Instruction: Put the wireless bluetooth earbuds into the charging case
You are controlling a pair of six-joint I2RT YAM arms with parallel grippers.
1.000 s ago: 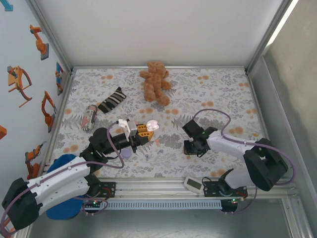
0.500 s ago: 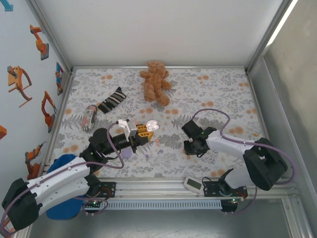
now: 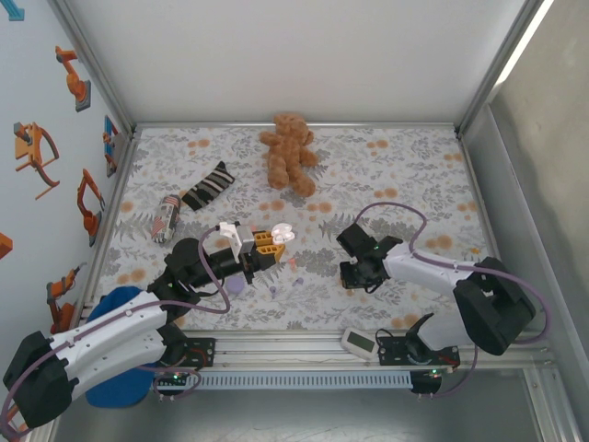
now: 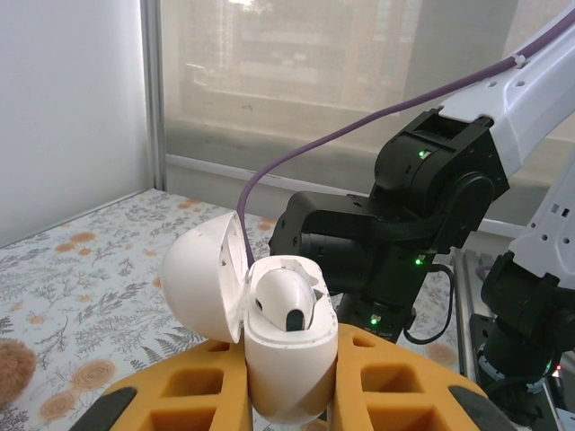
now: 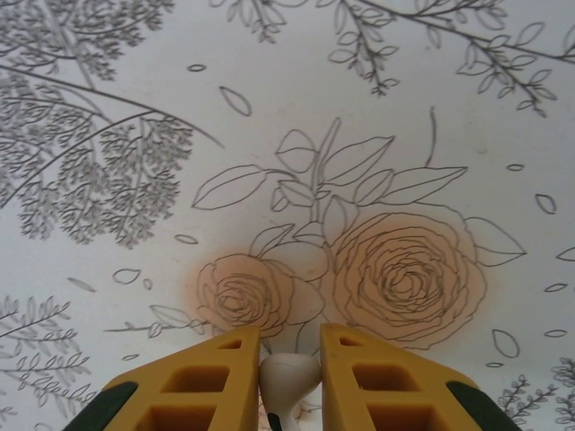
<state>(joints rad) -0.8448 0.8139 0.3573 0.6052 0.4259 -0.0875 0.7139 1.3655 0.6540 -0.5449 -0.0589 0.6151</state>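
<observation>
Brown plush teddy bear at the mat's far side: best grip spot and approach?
Pinch the brown plush teddy bear across its torso, coming from straight above. It lies flat, head toward the far wall, limbs splayed, so the torso is likely the firmest central hold.

The right pincer has stayed in the same spot over the worktop. The purple cable loop above it has stayed in place too. Its jaws have drawn closer together, and in the right wrist view they now press both sides of a white earbud.
</observation>
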